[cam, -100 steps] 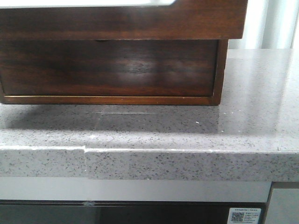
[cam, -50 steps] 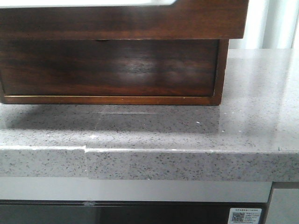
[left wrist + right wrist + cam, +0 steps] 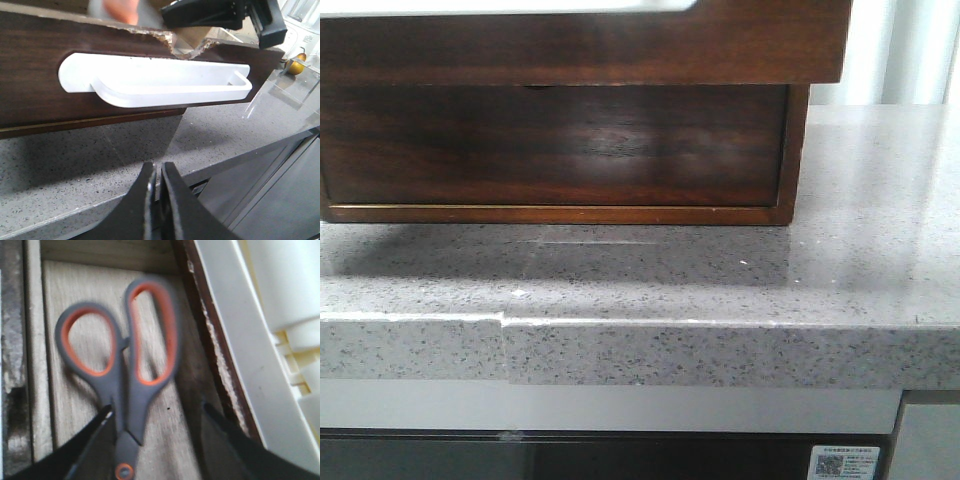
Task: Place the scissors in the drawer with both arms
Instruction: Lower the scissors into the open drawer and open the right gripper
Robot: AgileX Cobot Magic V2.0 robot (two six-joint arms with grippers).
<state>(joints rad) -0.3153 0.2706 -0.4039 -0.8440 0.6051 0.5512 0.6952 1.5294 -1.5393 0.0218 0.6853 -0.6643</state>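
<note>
The scissors [image 3: 122, 390], grey with orange-lined loops, are dropping onto the pale floor of the drawer [image 3: 165, 440]. My right gripper [image 3: 157, 410] is open, its fingers either side of the scissors' neck, one tip close by the handle. In the front view the dark reddish-brown drawer [image 3: 580, 45] juts out over the wooden box [image 3: 550, 150]. The left wrist view shows the drawer's front [image 3: 30, 75] with a white handle [image 3: 165, 82]. My left gripper [image 3: 156, 167] is shut and empty, off the handle, over the counter edge. My right arm [image 3: 220, 15] hangs above the drawer.
The box stands on a grey speckled counter [image 3: 720, 270] whose front edge drops to dark cabinet fronts [image 3: 620, 455]. A white plastic object [image 3: 280, 315] lies beyond the drawer's side wall. A yellow object [image 3: 297, 65] sits far along the counter.
</note>
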